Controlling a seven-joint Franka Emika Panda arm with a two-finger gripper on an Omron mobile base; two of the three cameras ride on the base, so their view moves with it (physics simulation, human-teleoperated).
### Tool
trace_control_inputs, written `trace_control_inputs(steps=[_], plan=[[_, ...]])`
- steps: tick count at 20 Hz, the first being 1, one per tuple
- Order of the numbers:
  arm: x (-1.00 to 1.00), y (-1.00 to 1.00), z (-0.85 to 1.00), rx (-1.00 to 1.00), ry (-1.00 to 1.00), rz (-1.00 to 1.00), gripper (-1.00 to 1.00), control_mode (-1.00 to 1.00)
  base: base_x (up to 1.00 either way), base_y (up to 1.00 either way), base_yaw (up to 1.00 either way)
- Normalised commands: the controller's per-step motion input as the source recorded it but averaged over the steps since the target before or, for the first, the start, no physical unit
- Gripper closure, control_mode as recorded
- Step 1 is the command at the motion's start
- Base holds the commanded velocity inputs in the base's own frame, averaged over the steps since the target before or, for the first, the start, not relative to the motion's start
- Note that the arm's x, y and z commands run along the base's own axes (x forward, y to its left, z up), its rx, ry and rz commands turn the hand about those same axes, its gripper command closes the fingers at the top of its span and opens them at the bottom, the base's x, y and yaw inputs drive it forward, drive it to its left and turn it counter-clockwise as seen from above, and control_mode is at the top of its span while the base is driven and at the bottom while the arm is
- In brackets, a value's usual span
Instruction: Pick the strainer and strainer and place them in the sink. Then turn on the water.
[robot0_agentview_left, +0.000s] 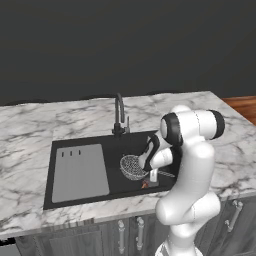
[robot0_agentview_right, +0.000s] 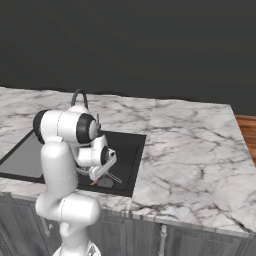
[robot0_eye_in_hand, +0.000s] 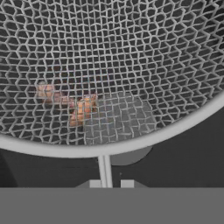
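The gripper (robot0_agentview_left: 151, 174) is in sight below the arm's own wrist in the left base view, but the stand of the jaws cannot be read there. In the hand view the strainer (robot0_eye_in_hand: 109, 74) is cut off at the top, left and right edges, and its handle is lost at the bottom. A small orange thing (robot0_eye_in_hand: 81, 109) is seen blurred through the mesh and cannot be identified. In the right base view the sink (robot0_agentview_right: 131, 160) is partly hidden behind the arm.
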Motion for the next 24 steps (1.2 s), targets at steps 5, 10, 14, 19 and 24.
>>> trace_control_inputs(steps=[5,10,14,19,24], plan=[[0.23,0.23,-0.26,0.00,0.04,0.00,1.00,-1.00,0.00,0.00,0.00],[0.14,0.15,-0.28,0.00,0.00,0.00,1.00,-1.00,0.00,0.00,0.00],[0.07,0.11,-0.29,0.00,0.00,0.00,1.00,-1.00,0.00,0.00,0.00],[0.03,0.09,-0.25,0.00,0.00,0.00,1.00,-1.00,0.00,0.00,0.00],[0.00,0.01,-0.14,0.00,0.00,0.00,1.00,-1.00,0.00,0.00,0.00]])
